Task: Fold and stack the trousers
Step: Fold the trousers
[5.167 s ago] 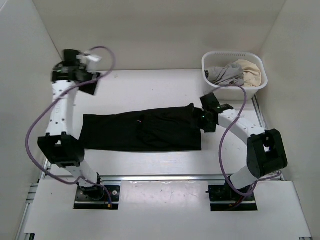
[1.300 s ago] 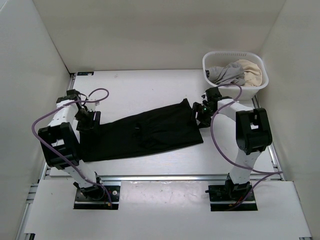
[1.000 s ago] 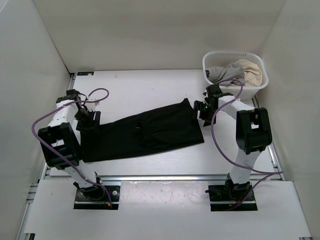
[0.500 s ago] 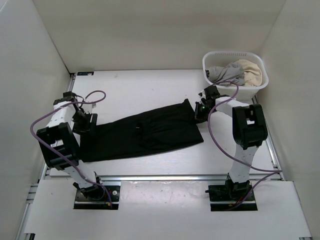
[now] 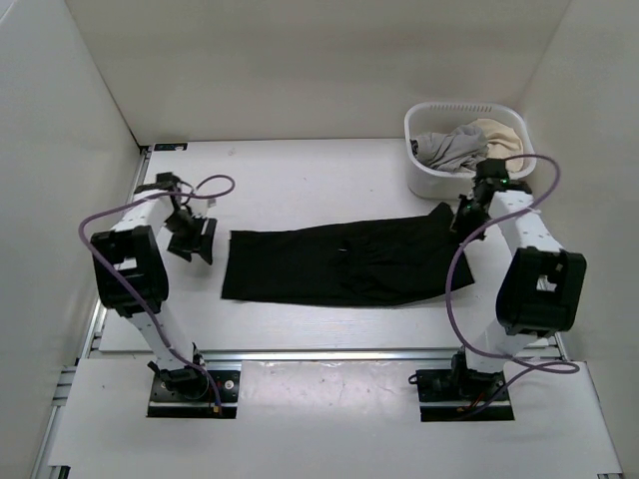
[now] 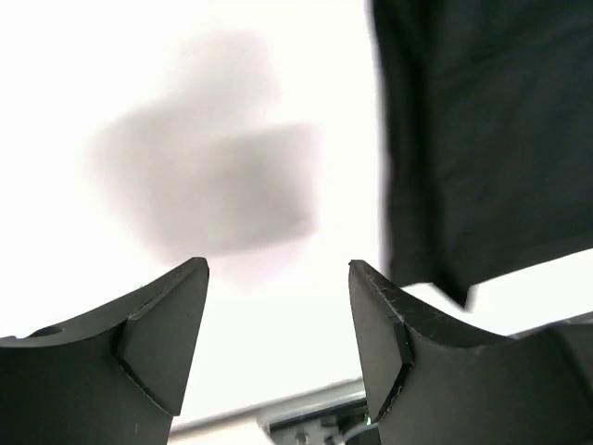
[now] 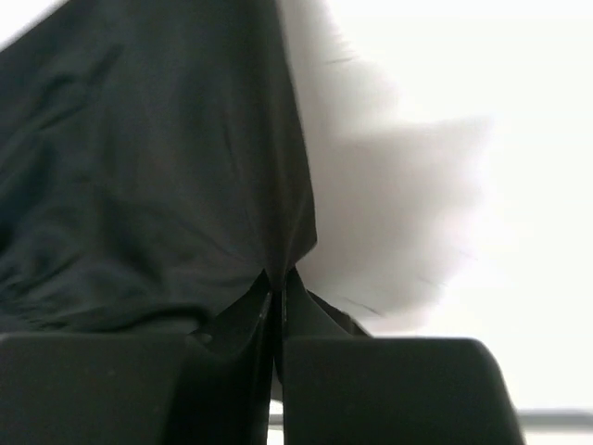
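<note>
The black trousers (image 5: 339, 264) lie folded lengthwise in a long strip across the middle of the table. My right gripper (image 5: 458, 217) is shut on their far right corner, which is lifted into a small peak. In the right wrist view the jaws (image 7: 277, 276) pinch a fold of the dark fabric (image 7: 148, 167). My left gripper (image 5: 203, 241) stands open just left of the trousers' left end, apart from it. In the left wrist view, bare table shows between the spread fingers (image 6: 278, 271), and the trousers' edge (image 6: 482, 139) lies at the upper right.
A white laundry basket (image 5: 439, 184) with grey and beige clothes stands at the back right, close behind my right gripper. White walls enclose the table on three sides. A metal rail (image 5: 319, 352) runs along the near edge.
My right gripper has shut on the trousers' right corner and dragged the whole strip to the right. The trousers' left end has slid away from my left gripper, which has stayed open.
</note>
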Controlling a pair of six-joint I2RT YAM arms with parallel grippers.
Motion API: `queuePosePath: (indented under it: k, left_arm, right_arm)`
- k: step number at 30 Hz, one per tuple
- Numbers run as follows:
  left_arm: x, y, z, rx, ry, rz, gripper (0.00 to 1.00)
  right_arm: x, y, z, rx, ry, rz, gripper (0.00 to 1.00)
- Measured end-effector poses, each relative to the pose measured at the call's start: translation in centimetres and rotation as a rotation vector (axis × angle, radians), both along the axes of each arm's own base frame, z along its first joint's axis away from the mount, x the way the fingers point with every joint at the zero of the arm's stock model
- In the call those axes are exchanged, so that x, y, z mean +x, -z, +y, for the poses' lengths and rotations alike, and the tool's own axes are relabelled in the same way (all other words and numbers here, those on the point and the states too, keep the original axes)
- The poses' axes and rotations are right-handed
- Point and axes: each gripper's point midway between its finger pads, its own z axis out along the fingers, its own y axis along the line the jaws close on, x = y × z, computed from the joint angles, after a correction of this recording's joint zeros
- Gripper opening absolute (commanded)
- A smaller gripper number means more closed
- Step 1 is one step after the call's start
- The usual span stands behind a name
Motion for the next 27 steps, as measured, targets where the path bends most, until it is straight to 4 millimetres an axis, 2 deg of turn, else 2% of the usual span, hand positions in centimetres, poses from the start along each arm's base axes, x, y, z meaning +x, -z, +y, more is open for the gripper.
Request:
queuePosePath:
  k: [2, 4, 8, 10, 13, 16, 19, 23, 24, 27]
  left_arm:
    - [1.4, 0.4, -2.7, -0.021, 0.068, -0.007, 0.73]
    - [2.8, 0.7, -5.8, -0.047, 0.139, -0.009, 0.74]
    - [4.5, 2.0, -11.7, -0.101, 0.266, 0.002, 0.76]
    - [4.7, 2.8, -14.3, -0.133, 0.319, 0.020, 0.77]
    - [5.0, 2.9, -17.3, -0.162, 0.378, 0.029, 0.78]
    - [5.7, 2.9, -19.7, -0.187, 0.417, 0.024, 0.78]
    - [6.2, 2.9, -21.5, -0.210, 0.441, 0.021, 0.78]
    - [6.5, 3.0, -22.6, -0.235, 0.448, 0.026, 0.70]
    - [6.5, 3.0, -22.6, -0.240, 0.446, 0.027, 0.61]
    - [6.8, 3.3, -22.9, -0.263, 0.438, 0.030, 0.47]
  right_arm:
    - [-0.1, -2.8, -2.2, -0.074, 0.035, -0.033, 0.00]
    - [-0.2, -5.7, -3.5, -0.132, 0.054, -0.060, 0.00]
    - [0.8, -11.8, -3.4, -0.212, 0.032, -0.125, 0.00]
    - [1.3, -14.1, -1.4, -0.244, -0.017, -0.150, 0.00]
    - [2.7, -15.8, 4.7, -0.263, -0.151, -0.184, 0.00]
    - [4.0, -14.9, 12.0, -0.262, -0.274, -0.189, 0.00]
    - [2.9, -11.4, 18.3, -0.248, -0.366, -0.122, 0.00]
    - [0.4, -7.5, 22.5, -0.256, -0.414, -0.013, 0.00]
    - [-0.2, -6.7, 23.4, -0.253, -0.424, 0.008, 0.00]
    - [-1.1, -5.4, 25.3, -0.249, -0.446, 0.036, 0.00]
